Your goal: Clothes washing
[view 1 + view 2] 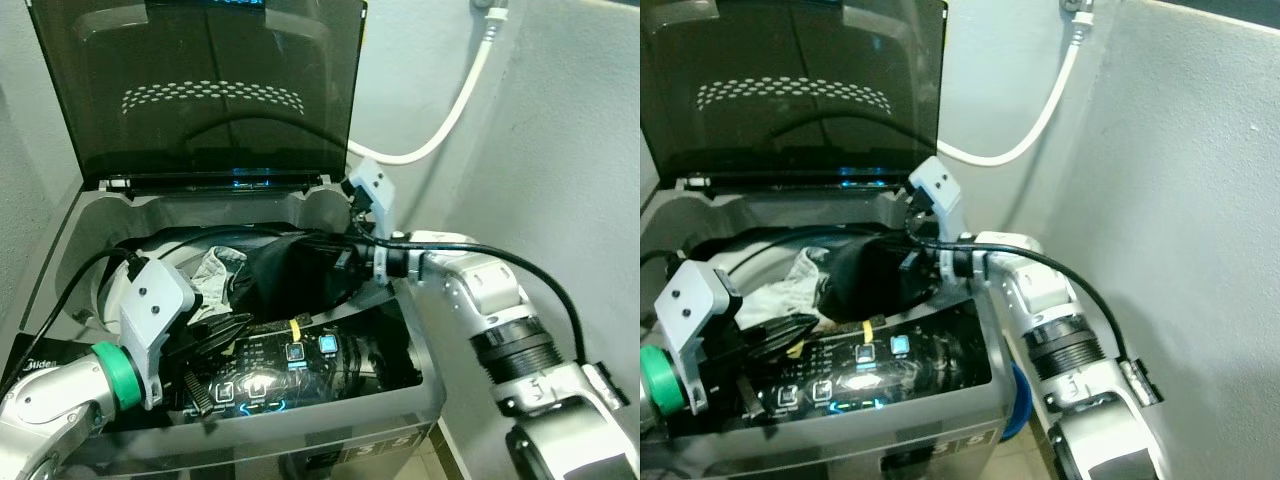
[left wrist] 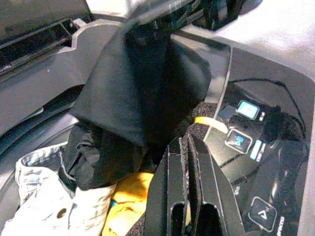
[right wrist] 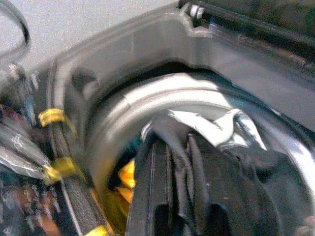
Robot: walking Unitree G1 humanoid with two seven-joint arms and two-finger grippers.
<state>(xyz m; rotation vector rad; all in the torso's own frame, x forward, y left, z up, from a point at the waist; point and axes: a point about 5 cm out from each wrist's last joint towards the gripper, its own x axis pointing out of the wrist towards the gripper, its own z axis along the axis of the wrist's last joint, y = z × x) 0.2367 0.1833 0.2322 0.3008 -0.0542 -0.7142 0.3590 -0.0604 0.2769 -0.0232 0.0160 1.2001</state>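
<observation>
Black cloth hangs over the washing machine drum opening, clamped in our right pincer at the rim. Our left pincer, fingers pressed together on nothing, hovers above the drum beside a white garment and something yellow.

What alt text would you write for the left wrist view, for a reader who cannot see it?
A black cloth hangs from the right end effector over the open washer, where white and yellow clothes already lie. The left end effector, shut, points at them beside the lit control panel.
</observation>
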